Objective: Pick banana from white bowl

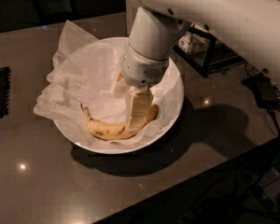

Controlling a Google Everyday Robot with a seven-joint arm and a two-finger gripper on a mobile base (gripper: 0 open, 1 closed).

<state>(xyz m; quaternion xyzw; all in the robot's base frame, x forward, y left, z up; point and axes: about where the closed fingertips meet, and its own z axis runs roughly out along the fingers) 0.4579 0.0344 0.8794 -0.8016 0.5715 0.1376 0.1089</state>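
Yellow banana (109,130) lies on tissue (84,73) in white bowl (107,148) on counter (46,185), not lifted yet. Our hand (127,110) is down inside bowl, spread, straddling banana's right end. Closing & lifting are left, we reckon.

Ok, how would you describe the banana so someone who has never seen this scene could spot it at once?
On the dark counter sits a large white bowl lined with crinkled tissue paper, with the robot's gripper hanging inside it. Along the bowl's near side lies the banana, partly behind the gripper. It is the only yellow, brown-speckled thing against all that white.
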